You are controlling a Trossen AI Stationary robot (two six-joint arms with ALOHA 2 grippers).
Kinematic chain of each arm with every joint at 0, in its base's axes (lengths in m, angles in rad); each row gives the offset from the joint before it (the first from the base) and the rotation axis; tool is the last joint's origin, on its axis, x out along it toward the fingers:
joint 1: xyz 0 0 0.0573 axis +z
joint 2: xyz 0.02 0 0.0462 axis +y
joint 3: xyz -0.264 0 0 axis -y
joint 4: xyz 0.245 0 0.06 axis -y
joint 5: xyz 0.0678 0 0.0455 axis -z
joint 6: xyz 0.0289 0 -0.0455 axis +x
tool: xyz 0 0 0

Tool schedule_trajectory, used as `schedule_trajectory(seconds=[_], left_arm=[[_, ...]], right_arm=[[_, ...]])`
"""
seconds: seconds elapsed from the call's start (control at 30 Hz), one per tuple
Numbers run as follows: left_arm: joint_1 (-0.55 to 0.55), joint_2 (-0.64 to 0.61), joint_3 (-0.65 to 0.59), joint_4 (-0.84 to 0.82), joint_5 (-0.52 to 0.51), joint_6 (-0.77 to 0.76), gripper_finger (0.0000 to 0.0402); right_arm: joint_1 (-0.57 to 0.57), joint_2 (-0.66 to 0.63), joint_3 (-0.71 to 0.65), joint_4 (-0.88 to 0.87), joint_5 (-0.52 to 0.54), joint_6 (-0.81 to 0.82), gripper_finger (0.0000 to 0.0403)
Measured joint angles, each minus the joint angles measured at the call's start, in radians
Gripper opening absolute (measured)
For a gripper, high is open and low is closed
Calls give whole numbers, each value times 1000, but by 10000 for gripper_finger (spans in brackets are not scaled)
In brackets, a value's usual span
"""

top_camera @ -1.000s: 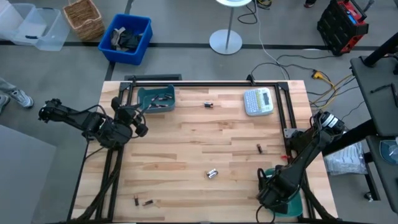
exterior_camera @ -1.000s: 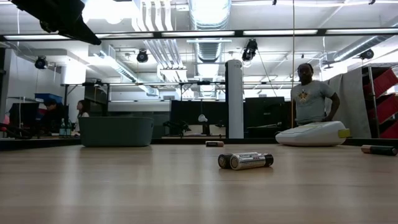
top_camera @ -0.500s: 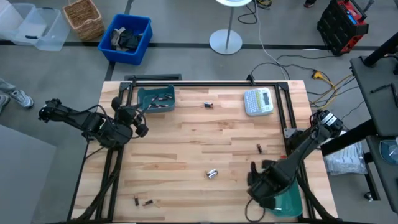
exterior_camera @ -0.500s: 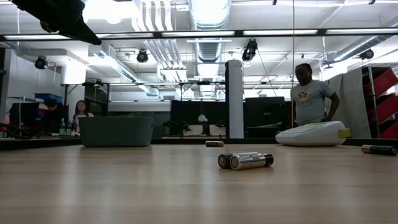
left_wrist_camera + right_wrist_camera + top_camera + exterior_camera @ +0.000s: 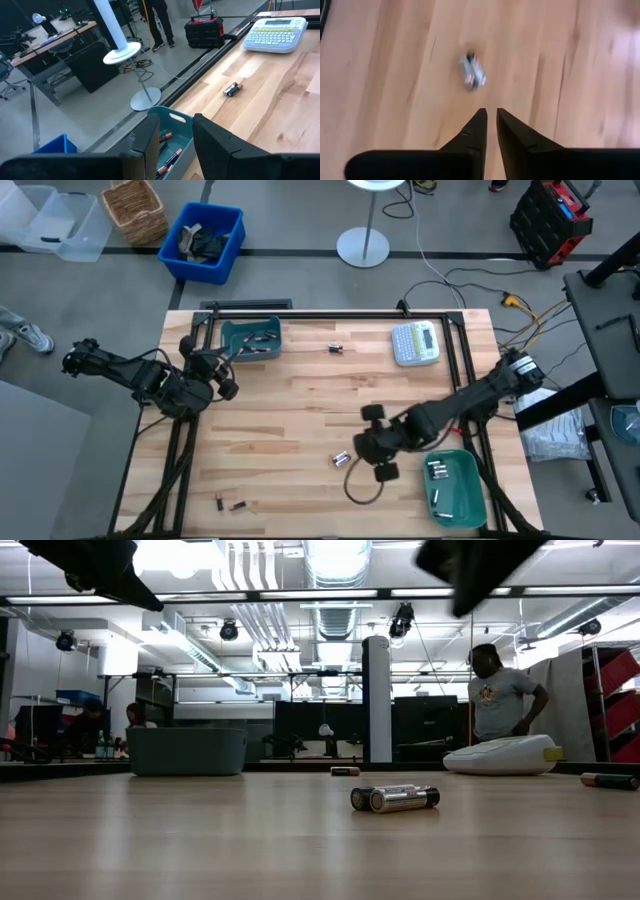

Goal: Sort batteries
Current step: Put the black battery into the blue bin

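Observation:
Two silvery batteries (image 5: pixel 341 459) (image 5: pixel 395 798) lie side by side on the wooden table. My right gripper (image 5: pixel 359 452) (image 5: pixel 491 114) hangs above them, pointing steeply down, its fingers almost together with nothing between them. The pair shows blurred beyond the fingertips (image 5: pixel 472 72). My left gripper (image 5: pixel 228 358) (image 5: pixel 175 122) waits open at the far left, beside a teal bin (image 5: pixel 250 338) holding dark, copper-tipped batteries (image 5: pixel 167 152). Two more batteries lie together at the far middle (image 5: pixel 335 348), single ones at the right (image 5: pixel 417 418) and near the front left corner (image 5: pixel 230 504).
A second teal bin (image 5: pixel 462 470) with silvery batteries (image 5: pixel 437 475) sits at the near right. A grey-white label maker (image 5: pixel 415 343) lies at the far right. A black frame (image 5: pixel 330 315) runs along the far edge. People show in the room beyond.
My right gripper has swung from above the near-right teal bin toward the table's middle, rising and turning as it went, and now hangs over the pair of silvery batteries. Its arm has come into the top of the low view. The batteries have not moved.

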Motion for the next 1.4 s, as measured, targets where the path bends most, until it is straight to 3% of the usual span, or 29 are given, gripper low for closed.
schedule_trajectory(seconds=[0.37,0.57,0.7,1.13,1.27,1.4], left_arm=[[0,0,1,75,14,21,98],[-3,31,2,277,205,155,98],[-27,91,2,303,311,153,98],[-275,283,2,302,678,-108,98],[-343,306,2,276,758,-268,98],[-391,334,2,259,914,-513,98]], right_arm=[[-124,0,-145,396,1,-418,12],[-151,0,-222,625,2,-531,12],[-155,0,-241,697,8,-570,12],[-157,0,-248,702,42,-593,12],[-166,0,-248,702,42,-593,12],[-180,0,-249,701,42,-579,12]])
